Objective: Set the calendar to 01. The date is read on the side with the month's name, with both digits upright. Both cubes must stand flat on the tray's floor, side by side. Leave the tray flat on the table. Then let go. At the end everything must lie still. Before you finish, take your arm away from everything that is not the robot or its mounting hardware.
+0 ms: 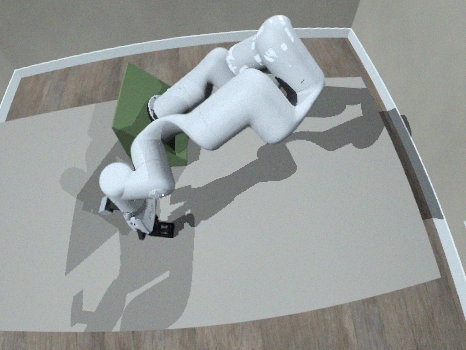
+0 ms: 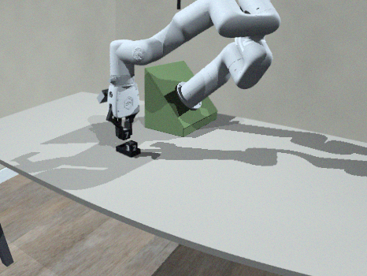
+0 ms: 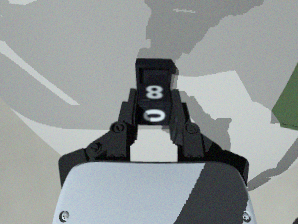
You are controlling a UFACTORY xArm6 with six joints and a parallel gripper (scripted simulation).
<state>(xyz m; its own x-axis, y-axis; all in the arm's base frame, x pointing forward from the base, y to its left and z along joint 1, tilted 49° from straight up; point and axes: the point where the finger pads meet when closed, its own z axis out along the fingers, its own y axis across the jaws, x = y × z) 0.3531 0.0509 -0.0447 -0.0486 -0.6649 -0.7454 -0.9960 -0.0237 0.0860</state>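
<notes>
My gripper (image 1: pixel 144 234) (image 2: pixel 125 128) (image 3: pixel 153 100) points down and is shut on a black cube (image 2: pixel 125 135) (image 3: pixel 154 106). The held cube shows a white 8 and a white 0 in the wrist view and a 7 in the exterior view. It hangs a little above the black tray (image 2: pixel 121 151) (image 3: pixel 155 63), over its end away from the other cube as seen in the exterior view. The second black cube (image 1: pixel 164 227) (image 2: pixel 132 147) sits in the tray, with 3 and 2 on its visible sides. In the wrist view the held cube hides it. No month's name is readable.
The green wedge-shaped block (image 1: pixel 129 92) (image 2: pixel 155 95) (image 3: pixel 289 107) that carries the arm stands behind the tray. The arm reaches over from it, and its shadows fall across the grey table (image 1: pixel 300 225) (image 2: pixel 236 197). The table's front edge shows in the exterior view.
</notes>
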